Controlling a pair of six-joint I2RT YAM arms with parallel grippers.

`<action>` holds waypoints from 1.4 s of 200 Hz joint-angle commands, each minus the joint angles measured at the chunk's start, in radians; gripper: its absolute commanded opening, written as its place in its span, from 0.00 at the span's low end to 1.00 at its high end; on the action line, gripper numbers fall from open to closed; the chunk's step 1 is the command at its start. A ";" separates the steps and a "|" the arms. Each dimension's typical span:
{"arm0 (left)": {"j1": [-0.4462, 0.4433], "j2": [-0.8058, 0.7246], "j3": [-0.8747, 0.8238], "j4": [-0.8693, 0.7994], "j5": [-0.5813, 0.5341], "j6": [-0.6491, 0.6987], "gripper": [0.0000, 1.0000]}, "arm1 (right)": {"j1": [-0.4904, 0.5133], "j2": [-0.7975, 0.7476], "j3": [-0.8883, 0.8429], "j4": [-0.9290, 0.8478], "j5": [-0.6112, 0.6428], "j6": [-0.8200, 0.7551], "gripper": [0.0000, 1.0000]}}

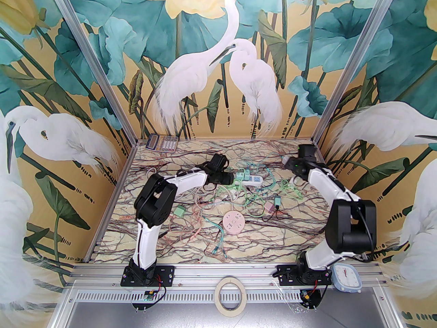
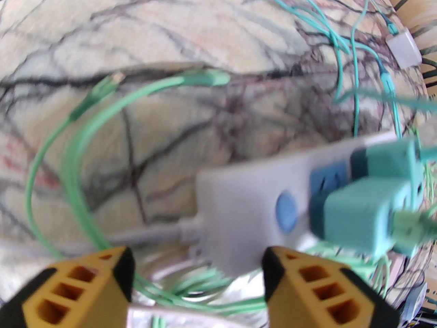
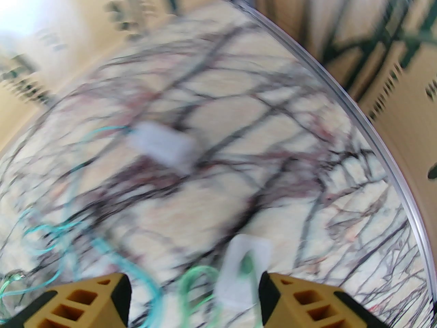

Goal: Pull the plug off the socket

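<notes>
Now, at the bottom of the left wrist view, the left gripper (image 2: 198,285) has its yellow-and-black fingers (image 2: 85,285) wide apart. Nothing sits between them but loose thin green cables (image 2: 201,278). Just past the fingertips is the near end of the long white plastic power strip (image 2: 239,200). Its long side runs away from the hand, up toward the right edge of the frame. Farther along it sit two chunky blue-green square plugs (image 2: 358,214), side by side, pushed into the strip. So the plugs lie ahead and to the right of this hand, and I think it must reach along the strip to grab one.

The right gripper (image 3: 194,292) is farther off, over the upper right of the stone-patterned table (image 1: 191,248). Its fingers are apart too. A small blurry white block (image 3: 244,268) lies just ahead of them, not squeezed.
</notes>
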 commanded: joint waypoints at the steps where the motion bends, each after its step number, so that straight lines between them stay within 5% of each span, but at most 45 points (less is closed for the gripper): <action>1: -0.002 -0.080 -0.131 0.038 -0.047 0.000 0.78 | 0.074 -0.054 -0.023 0.038 0.023 -0.057 0.68; 77: -0.001 -0.191 -0.261 0.217 -0.027 -0.007 0.74 | 0.263 -0.003 -0.091 0.160 -0.184 -0.126 0.61; 162: 0.002 -0.168 -0.253 0.223 -0.014 -0.004 0.52 | 0.361 0.116 -0.060 0.186 -0.218 -0.107 0.55; 280: 0.047 -0.095 -0.183 0.255 0.074 -0.030 0.50 | 0.388 0.292 0.102 0.097 -0.140 -0.024 0.45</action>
